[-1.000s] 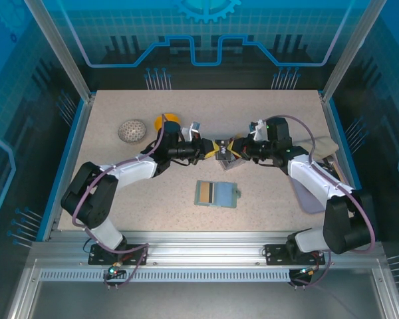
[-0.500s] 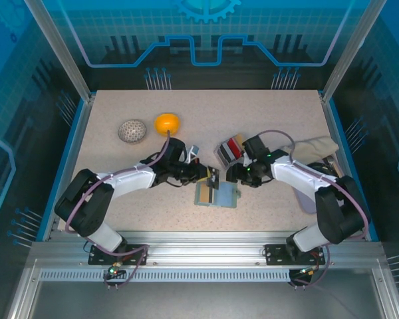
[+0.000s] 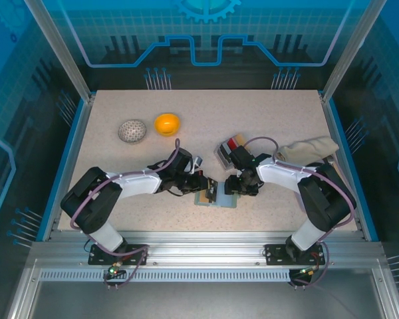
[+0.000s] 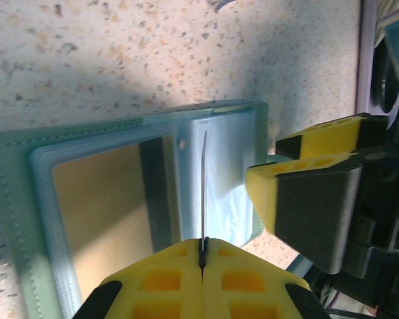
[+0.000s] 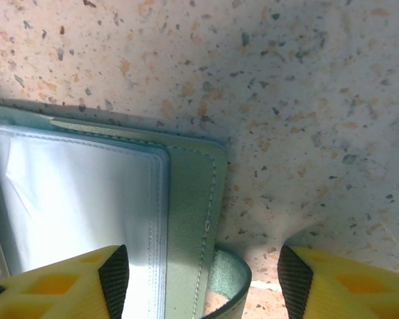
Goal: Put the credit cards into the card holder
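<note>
The card holder (image 3: 221, 201) lies open on the table near the front, its blue-grey pockets facing up. A tan credit card (image 4: 100, 212) sits in one pocket. My left gripper (image 3: 211, 189) is shut on a thin credit card (image 4: 205, 186), seen edge-on and standing over the holder's (image 4: 227, 166) right-hand pocket. My right gripper (image 3: 231, 188) is open at the holder's right edge (image 5: 193, 199), its fingers (image 5: 113, 276) straddling the snap tab (image 5: 229, 282) with nothing held. A small stack of credit cards (image 3: 230, 147) lies further back.
An orange bowl (image 3: 167, 123) and a grey patterned bowl (image 3: 132, 131) sit at the back left. A beige cloth (image 3: 312, 147) lies at the right, near the table's edge. The two grippers are very close together over the holder.
Both arms came forward from the card stack to the card holder. The left carried a card along. The right gripper opened and now sits at the holder's edge.
</note>
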You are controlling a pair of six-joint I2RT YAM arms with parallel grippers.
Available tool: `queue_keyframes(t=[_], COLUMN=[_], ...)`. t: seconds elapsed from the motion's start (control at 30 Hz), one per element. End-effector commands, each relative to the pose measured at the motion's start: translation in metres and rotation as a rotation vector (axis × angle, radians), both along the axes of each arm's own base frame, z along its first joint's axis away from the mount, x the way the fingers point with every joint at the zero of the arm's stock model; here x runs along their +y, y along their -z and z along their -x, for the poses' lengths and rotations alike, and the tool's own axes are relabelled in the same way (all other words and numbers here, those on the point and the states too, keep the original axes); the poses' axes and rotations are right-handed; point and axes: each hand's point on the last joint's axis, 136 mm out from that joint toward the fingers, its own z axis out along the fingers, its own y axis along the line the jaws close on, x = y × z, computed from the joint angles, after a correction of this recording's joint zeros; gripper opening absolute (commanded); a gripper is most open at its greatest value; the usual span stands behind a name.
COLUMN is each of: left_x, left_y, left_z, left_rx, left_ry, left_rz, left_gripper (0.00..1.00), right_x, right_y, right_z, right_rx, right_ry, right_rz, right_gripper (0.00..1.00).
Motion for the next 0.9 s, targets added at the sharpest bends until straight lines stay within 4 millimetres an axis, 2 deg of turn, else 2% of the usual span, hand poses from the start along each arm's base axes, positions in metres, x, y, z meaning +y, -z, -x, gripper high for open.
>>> queue_keyframes(t=[0.0,0.07,0.13,0.33,0.47,0.87], left_x=[0.006,0.004,0.003,-0.001,-0.003,0.001], left_y=[0.015,0.018,0.021,0.026,0.026,0.011], left_z=[0.005,0.006,0.005,0.007,0.006,0.005], left_rx=[-0.005,0.003,0.008,0.031,0.041,0.010], left_ry=[0.002,0.001,-0.001,-0.017,-0.038,-0.081], left_rz=[-0.047,-0.042,-0.036,0.003,0.034,0.053], left_gripper=[0.00,0.00,0.00,0.00,0.00,0.00], right_x=[-0.002,0.000,-0.004,-0.004,-0.007,-0.014], right_y=[0.009,0.007,0.014,0.022,0.028,0.030], right_z=[0.003,0.000,0.007,0.011,0.013,0.011], right_rx=[0.015,0.002,0.023,0.046,0.057,0.054], right_ry=[0.011,0.013,0.018,0.046,0.062,0.082], right_rz=[0.028,0.016,0.021,-0.028,-0.041,-0.031], right_gripper=[0.61,0.58,0.55,0.37,0.31,0.23])
